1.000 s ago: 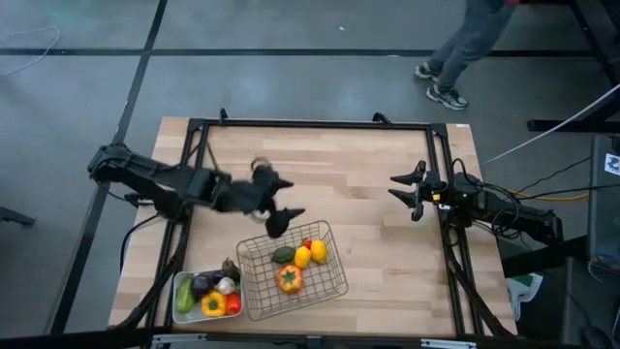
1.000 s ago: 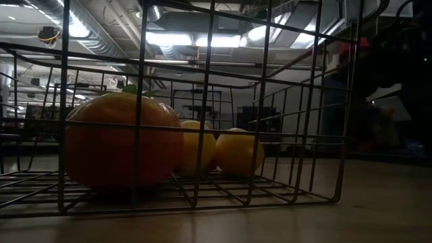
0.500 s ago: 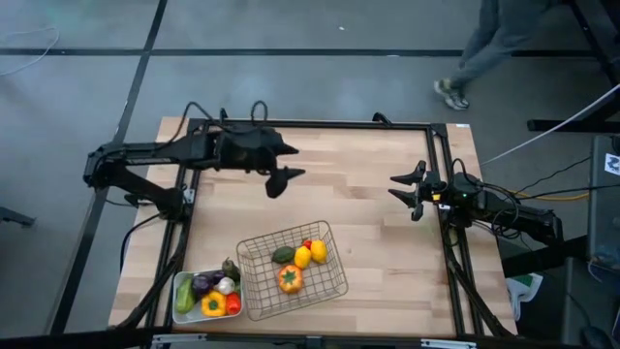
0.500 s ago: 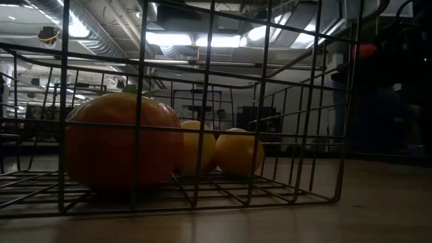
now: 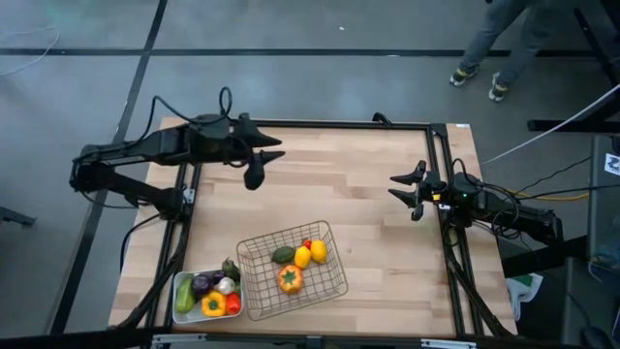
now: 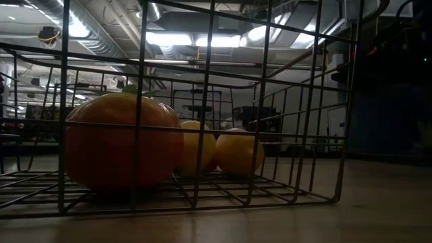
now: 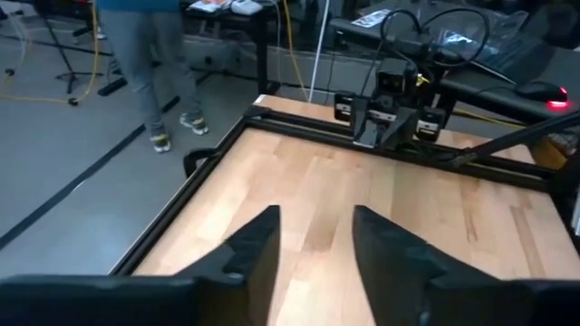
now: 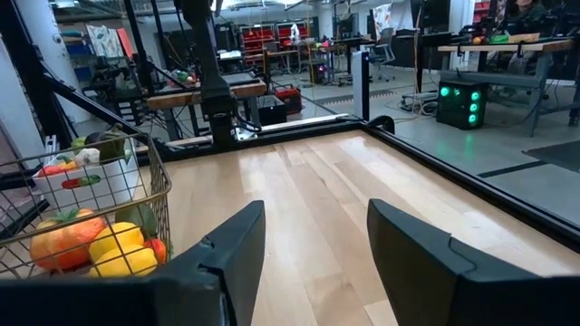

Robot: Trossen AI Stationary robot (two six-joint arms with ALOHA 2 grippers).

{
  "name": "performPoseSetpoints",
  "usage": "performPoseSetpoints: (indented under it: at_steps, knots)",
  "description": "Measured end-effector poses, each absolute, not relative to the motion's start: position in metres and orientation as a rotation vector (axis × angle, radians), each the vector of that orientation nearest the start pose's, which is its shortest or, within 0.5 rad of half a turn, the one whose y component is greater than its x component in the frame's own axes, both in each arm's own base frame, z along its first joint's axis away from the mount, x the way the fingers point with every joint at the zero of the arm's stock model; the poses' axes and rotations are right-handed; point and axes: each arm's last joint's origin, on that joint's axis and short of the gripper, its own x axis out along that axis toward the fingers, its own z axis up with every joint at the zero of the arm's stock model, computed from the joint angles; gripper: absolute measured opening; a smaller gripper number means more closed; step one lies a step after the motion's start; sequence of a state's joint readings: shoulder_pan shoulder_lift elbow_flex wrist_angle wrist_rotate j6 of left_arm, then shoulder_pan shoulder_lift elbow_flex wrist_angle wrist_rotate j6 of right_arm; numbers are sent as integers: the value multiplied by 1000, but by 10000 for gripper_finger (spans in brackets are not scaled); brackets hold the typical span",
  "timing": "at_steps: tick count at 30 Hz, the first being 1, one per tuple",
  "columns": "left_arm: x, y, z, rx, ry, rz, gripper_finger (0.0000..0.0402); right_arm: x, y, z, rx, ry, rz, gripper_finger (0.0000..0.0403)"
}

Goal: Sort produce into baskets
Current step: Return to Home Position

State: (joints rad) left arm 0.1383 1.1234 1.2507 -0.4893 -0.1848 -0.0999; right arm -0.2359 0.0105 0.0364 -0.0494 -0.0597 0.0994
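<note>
The wire-mesh basket (image 5: 291, 271) stands near the table's front edge. In it lie an orange pepper (image 5: 290, 278), two lemons (image 5: 310, 254), a green piece (image 5: 282, 255) and a small red piece (image 5: 307, 243). The white tray (image 5: 206, 296) to its left holds a cucumber (image 5: 184, 298), an eggplant (image 5: 201, 284), garlic (image 5: 225, 286) and a yellow pepper (image 5: 214, 305). My left gripper (image 5: 260, 167) is closing, empty, over the far left of the table, far from both baskets. My right gripper (image 5: 399, 189) waits open at the right edge.
A black metal frame (image 5: 310, 124) runs around the wooden table top. Bare wood (image 5: 349, 184) lies between the two grippers and beyond the basket. A person's legs (image 5: 494, 58) show on the floor past the far right corner.
My left gripper has pulled away from above the wire basket, rising and travelling toward the table's far left corner while the arm folded back. The produce in both baskets has stayed put. The person beyond the far edge has walked to the right.
</note>
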Motion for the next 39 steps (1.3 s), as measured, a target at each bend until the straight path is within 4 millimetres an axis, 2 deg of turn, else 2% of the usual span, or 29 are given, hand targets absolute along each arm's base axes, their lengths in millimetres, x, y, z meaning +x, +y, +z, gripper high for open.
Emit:
performPoseSetpoints:
  at_steps: [11,17,19,23,33,39]
  knots:
    - [209,35,400,-88,389,352,9,94,-21,170,102,14,-177,193]
    - [195,33,404,-91,385,354,8,94,-21,170,102,14,-177,193]
    - [190,32,399,-90,356,353,3,94,-21,170,102,14,-177,193]
    - [173,30,375,-86,283,352,4,94,-21,170,102,13,-177,193]
    - [110,22,304,-200,66,368,2,94,-21,170,103,14,-177,193]
    - [89,19,266,-267,-54,357,2,94,-21,170,102,13,-177,193]
